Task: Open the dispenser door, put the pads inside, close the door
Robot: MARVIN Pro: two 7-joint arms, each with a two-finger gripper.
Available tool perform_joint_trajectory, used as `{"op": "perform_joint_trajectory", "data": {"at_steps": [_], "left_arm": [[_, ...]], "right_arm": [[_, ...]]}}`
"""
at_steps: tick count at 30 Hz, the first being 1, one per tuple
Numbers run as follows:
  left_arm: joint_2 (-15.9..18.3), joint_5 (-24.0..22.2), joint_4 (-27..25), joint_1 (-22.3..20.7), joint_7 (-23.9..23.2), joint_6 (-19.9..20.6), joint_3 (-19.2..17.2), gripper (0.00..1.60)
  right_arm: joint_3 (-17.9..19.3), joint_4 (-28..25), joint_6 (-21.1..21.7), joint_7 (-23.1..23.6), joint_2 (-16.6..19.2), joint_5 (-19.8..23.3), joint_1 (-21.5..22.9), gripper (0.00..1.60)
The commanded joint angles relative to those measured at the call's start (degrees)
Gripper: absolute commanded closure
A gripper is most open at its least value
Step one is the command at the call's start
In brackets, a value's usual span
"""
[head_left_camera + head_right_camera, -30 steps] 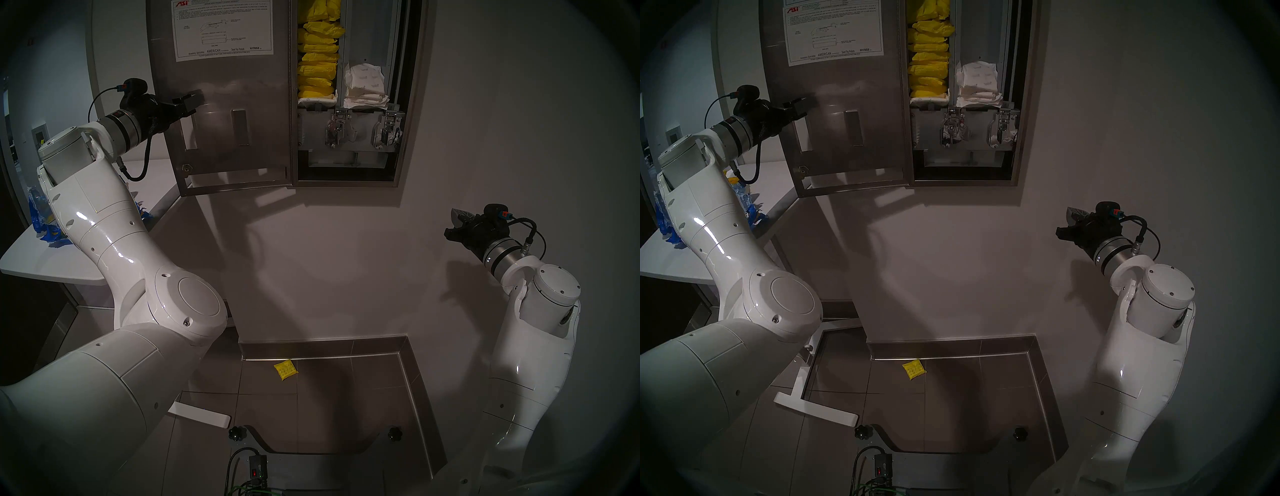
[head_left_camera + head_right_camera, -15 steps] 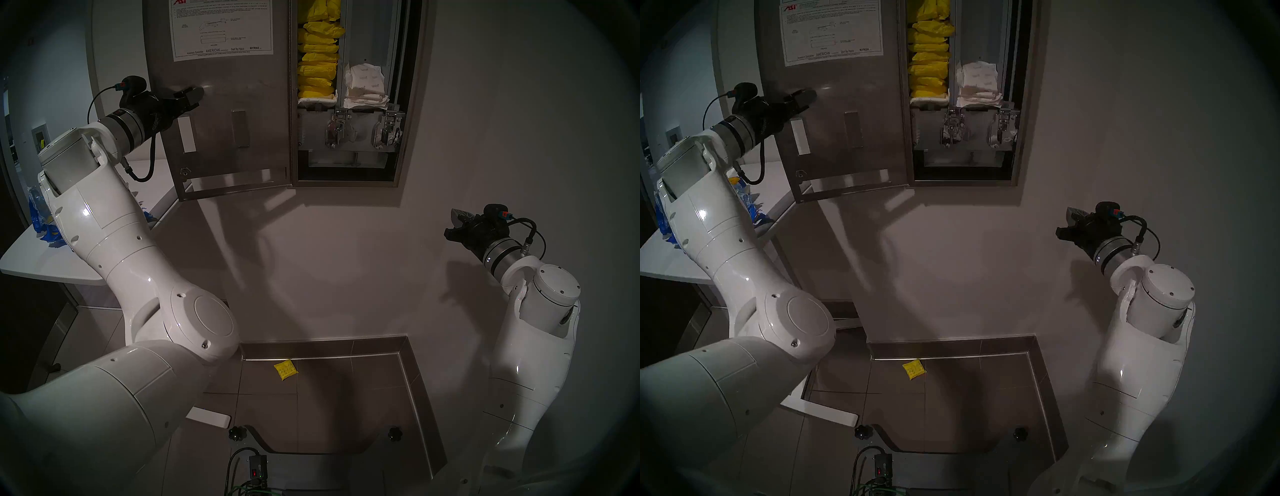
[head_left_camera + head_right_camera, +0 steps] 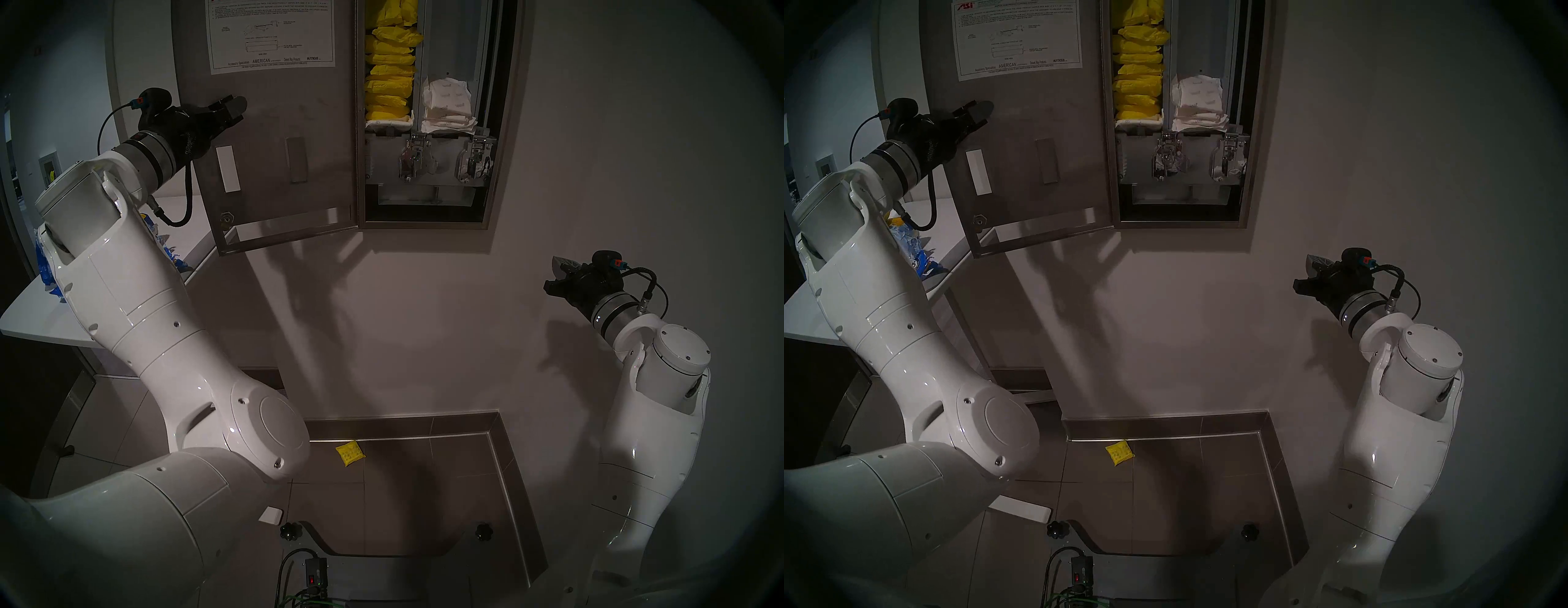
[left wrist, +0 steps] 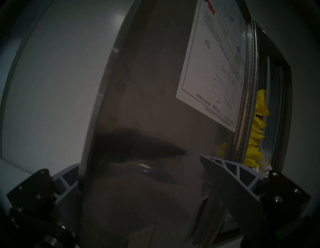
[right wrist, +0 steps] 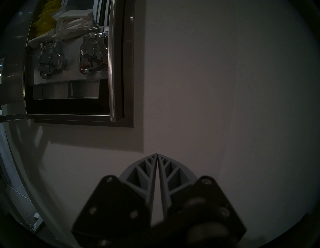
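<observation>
The dispenser door (image 3: 275,127) stands swung out to the left, its inner face with the white instruction sheet toward me. My left gripper (image 3: 233,108) is open astride the door's free left edge; in the left wrist view one finger is in front of the panel (image 4: 147,103) and the other is partly hidden behind it. The dispenser (image 3: 498,127) is open on the wall, with yellow pads (image 3: 388,85) stacked in its left chute. One more yellow pad (image 3: 350,453) lies on the floor. My right gripper (image 3: 555,276) is shut and empty, low at the right by the wall.
White-wrapped packets (image 3: 447,106) fill the bottom of the right chute above two metal lever mechanisms (image 3: 409,161). A white counter (image 3: 42,322) at the left carries a torn blue plastic bag (image 3: 46,271), mostly behind my left arm. The tiled floor meets a dark baseboard (image 3: 403,424).
The left gripper has risen along the door's free edge and its jaws have widened slightly. The door has swung a little out from the wall. The right arm has not moved.
</observation>
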Motion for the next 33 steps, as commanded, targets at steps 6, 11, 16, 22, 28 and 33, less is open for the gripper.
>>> {"op": "perform_joint_trajectory", "data": {"at_steps": [6,11,16,22,28,33], "left_arm": [[-4.2,-9.0,-9.7,4.3,-3.0,3.7,7.5,0.00],[-4.7,-11.5,-13.9,7.0,-2.0,3.7,8.5,0.00],[-5.3,-15.1,-17.7,9.7,-2.3,3.7,9.8,0.00],[-5.5,-19.3,-21.4,13.3,-1.5,3.7,11.0,0.00],[-5.0,-24.8,-24.0,16.6,-2.1,3.7,11.7,0.00],[-4.1,-29.4,-25.4,18.8,-1.9,3.7,12.5,0.00]], "right_arm": [[-0.1,-1.3,-0.4,0.0,0.4,0.2,1.1,1.18],[-0.1,-1.1,-0.4,0.0,0.4,0.2,1.1,1.18],[-0.1,-1.0,-0.4,0.0,0.5,0.2,1.1,1.18],[-0.1,-1.1,-0.4,0.0,0.5,0.3,1.2,1.18],[-0.1,-1.2,-0.5,0.0,0.5,0.3,1.2,1.18],[-0.1,-1.2,-0.5,0.0,0.6,0.3,1.2,1.18]]}}
